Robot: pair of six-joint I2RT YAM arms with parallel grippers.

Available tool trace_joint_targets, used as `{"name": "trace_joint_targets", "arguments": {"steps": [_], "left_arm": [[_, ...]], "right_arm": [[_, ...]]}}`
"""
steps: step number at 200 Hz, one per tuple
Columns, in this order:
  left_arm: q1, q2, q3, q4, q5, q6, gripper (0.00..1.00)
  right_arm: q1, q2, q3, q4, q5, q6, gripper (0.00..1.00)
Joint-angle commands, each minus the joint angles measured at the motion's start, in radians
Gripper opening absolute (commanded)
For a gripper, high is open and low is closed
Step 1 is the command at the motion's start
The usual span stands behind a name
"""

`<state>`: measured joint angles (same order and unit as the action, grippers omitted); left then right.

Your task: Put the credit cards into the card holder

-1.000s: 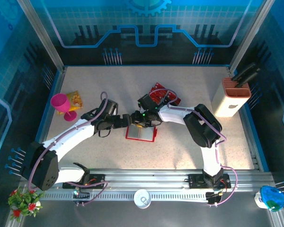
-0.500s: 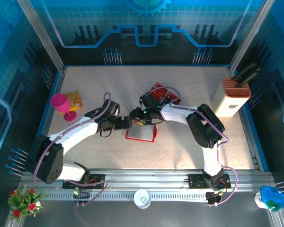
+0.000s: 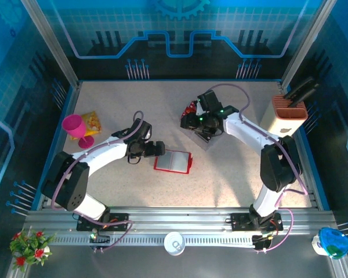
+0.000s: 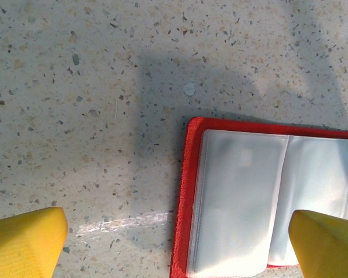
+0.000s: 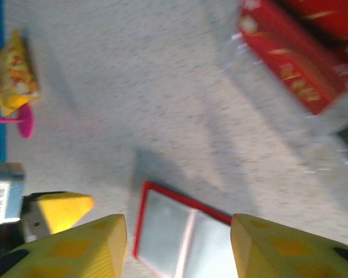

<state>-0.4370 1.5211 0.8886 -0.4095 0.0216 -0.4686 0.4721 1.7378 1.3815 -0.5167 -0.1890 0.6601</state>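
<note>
The card holder (image 3: 173, 161) lies open on the table, red-rimmed and pale inside; it is seen close up (image 4: 261, 197) in the left wrist view. My left gripper (image 3: 155, 149) sits at its left edge, open (image 4: 177, 234), one yellow finger on bare table and the other over the holder's right page. Red credit cards (image 3: 191, 108) lie in a clear tray behind the holder, blurred (image 5: 290, 69) in the right wrist view. My right gripper (image 3: 196, 124) hovers beside that tray, open (image 5: 178, 231) with nothing between its fingers, looking down at the holder (image 5: 180, 231).
A beige knife block (image 3: 287, 119) stands at the right edge. At the left are a pink cup (image 3: 75, 128) and a yellow packet (image 3: 91, 120). The clear tray's wall (image 5: 336, 110) rises close to my right gripper.
My right gripper has left the card holder and swung forward and right to the tray of cards. My left gripper stays open at the holder's left edge, its arm shifted slightly.
</note>
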Motion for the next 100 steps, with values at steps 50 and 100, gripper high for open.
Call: {"name": "trace_joint_targets", "arguments": {"steps": [50,100], "left_arm": [[-0.008,-0.039,0.03,0.0,-0.049,0.056,0.99],[-0.011,-0.097,-0.028,0.076,-0.034,0.036,0.99]], "right_arm": [[-0.028,0.09,0.21,-0.393,0.328,-0.39,0.45],[-0.014,0.176,0.279,-0.433,0.399,-0.457,0.37]]}}
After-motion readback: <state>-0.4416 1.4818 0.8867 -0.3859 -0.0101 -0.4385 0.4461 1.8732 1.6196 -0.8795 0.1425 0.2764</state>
